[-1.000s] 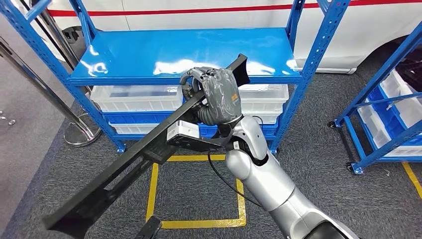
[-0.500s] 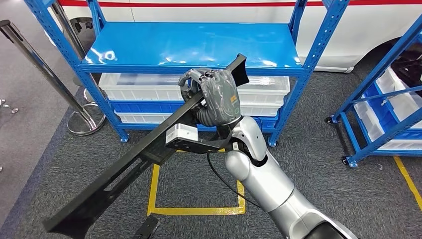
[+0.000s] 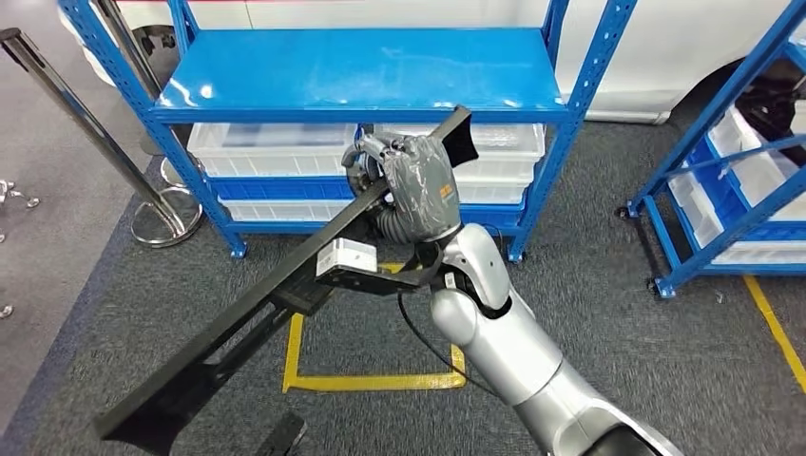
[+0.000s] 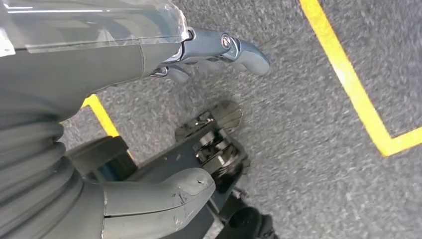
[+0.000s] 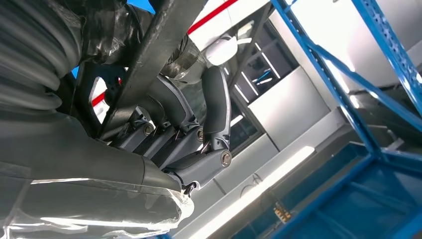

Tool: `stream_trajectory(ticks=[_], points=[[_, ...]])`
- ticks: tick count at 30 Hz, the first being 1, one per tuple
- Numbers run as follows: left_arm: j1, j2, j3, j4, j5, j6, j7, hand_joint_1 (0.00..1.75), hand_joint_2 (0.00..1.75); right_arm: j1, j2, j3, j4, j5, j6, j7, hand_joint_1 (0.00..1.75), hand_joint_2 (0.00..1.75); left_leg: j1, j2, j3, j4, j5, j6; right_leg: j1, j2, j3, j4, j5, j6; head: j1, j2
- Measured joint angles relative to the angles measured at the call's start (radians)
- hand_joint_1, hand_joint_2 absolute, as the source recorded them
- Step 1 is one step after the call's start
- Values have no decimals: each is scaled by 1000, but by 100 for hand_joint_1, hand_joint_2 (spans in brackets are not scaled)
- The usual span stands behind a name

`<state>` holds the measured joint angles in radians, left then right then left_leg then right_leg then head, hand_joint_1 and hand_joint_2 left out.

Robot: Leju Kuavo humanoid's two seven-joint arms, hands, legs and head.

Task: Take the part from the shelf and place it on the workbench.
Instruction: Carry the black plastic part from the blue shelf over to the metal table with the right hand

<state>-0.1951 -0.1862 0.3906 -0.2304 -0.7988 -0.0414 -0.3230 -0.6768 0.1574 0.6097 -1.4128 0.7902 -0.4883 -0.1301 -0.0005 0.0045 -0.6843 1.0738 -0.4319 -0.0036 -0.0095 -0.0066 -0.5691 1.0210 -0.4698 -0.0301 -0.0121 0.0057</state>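
Right hand point(image 3: 418, 185) grips long black part point(image 3: 247, 318), held slanted in air before blue shelf point(image 3: 361, 76), above grey carpet point(image 3: 646, 351). Left hand point(image 4: 149, 55) holds nothing, fingers apart over carpet.

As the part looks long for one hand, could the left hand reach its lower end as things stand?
Probably yes: the left hand hangs open over the floor, holding nothing, and the black part slants low to that side from the right hand.
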Motion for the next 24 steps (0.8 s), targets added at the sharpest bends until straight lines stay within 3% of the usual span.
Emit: stream_trajectory(ticks=[2,3,4,5,6,8,10,12,14,15,17,18,19,20,22,24], points=[[0,0,0,0,-1,0,0,0,175,-1,1,0,2,1,0,0,175,175,7,-1,-36,119,-83,-11,0,-3,-16,2,13,-6,-1,0],[0,0,0,0,-1,0,1,0,175,-1,1,1,3,1,0,0,175,175,11,-1,-50,176,-110,-16,0,-4,-25,4,19,-5,-1,0],[0,0,0,0,-2,0,1,0,175,-1,1,1,5,1,0,0,175,175,14,-1,-49,205,-118,-20,-1,-4,-34,6,24,-4,-1,0],[0,0,-1,0,-2,0,2,0,175,-1,1,1,7,1,0,0,175,175,17,-1,-33,201,-108,-24,-2,-5,-42,10,28,-2,-1,0],[-1,0,-1,0,-2,0,2,0,175,-1,1,1,8,2,-1,0,175,175,20,0,2,160,-85,-26,-4,-5,-50,14,32,2,0,0],[-3,0,-2,0,-3,0,2,0,175,-3,2,1,9,6,-5,0,175,175,22,-2,89,31,-50,-27,-6,-4,-64,22,38,10,-1,0],[-6,0,-4,0,-2,0,2,0,175,-7,2,1,9,8,-8,1,175,175,16,-7,132,-46,-45,-20,-6,-4,-74,26,48,22,-1,0],[-8,1,-6,0,0,1,4,0,175,-10,3,1,10,8,-9,3,175,175,11,-9,130,-55,-38,-6,-6,-4,-78,22,62,37,-1,0],[-9,0,-7,0,2,2,5,0,175,-12,3,1,11,7,-9,3,175,175,12,-6,122,-63,-22,12,-7,-1,-85,34,45,47,0,0],[-10,0,-8,0,3,2,6,0,175,-12,3,1,12,6,-9,3,175,175,12,-4,115,-67,-12,23,-7,1,-97,64,14,49,0,0],[-11,0,-8,0,4,3,7,0,175,-13,3,1,14,5,-9,3,175,175,9,-2,95,-67,3,36,-6,3,-134,178,-75,48,0,0],[-11,0,-8,0,5,4,8,0,175,-13,2,1,15,4,-9,4,175,175,5,-1,84,-65,10,40,-5,3,-151,240,-108,47,0,0],[-11,0,-8,0,6,4,8,0,175,-13,2,1,17,4,-9,4,175,175,2,-1,72,-62,17,42,-4,4,-156,281,-120,46,0,0],[-11,0,-8,0,7,5,8,0,175,-13,2,1,19,4,-9,4,175,175,-2,-1,60,-58,24,43,-3,4,-147,290,-112,43,0,0],[-11,0,-8,0,7,6,8,0,175,-13,2,1,20,4,-9,5,175,175,-7,-1,41,-52,33,43,-1,4,-101,243,-70,35,0,0],[-11,0,-8,0,8,6,8,0,175,-13,2,1,20,4,-9,5,175,175,-9,-2,34,-50,37,42,1,4,-74,206,-50,31,0,0]])
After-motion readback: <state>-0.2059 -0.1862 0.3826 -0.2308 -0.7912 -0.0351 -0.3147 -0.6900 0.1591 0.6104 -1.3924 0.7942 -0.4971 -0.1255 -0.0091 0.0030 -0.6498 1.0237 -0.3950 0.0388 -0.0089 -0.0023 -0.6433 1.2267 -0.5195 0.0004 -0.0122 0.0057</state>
